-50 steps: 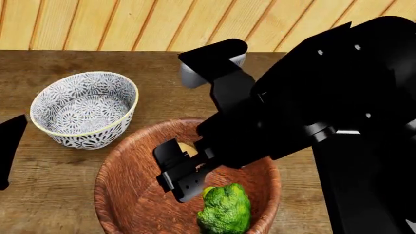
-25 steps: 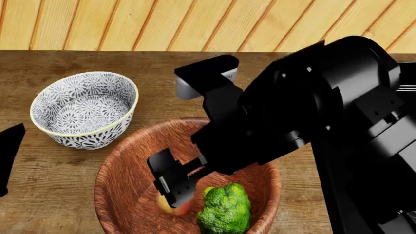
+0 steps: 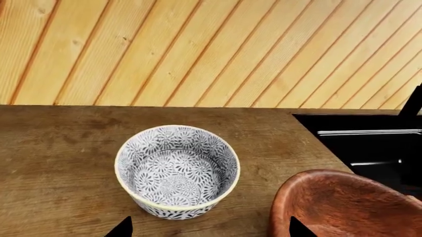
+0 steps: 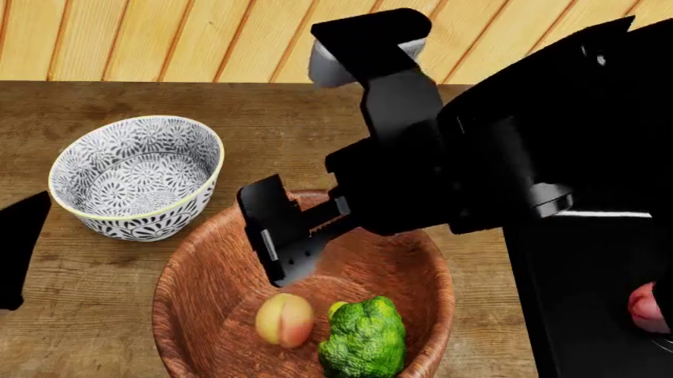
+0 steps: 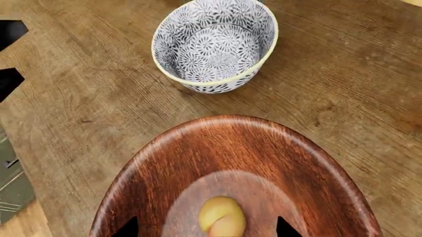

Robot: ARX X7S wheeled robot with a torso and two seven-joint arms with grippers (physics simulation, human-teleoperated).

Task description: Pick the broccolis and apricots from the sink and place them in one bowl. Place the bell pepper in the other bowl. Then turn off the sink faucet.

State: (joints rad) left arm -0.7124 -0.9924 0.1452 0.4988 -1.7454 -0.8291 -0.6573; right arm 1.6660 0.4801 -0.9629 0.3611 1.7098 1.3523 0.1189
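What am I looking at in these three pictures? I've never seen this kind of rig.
It is a simulated two-armed robot. One picture comes from its head, looking down; the others from a camera by each gripper. On the wooden counter stand a patterned bowl, nothing in it, and a brown wooden bowl holding an apricot and a broccoli. The right gripper hangs open above the wooden bowl, holding nothing. The left gripper shows only its fingertips, apart, facing the patterned bowl. The dark sink lies beside the wooden bowl.
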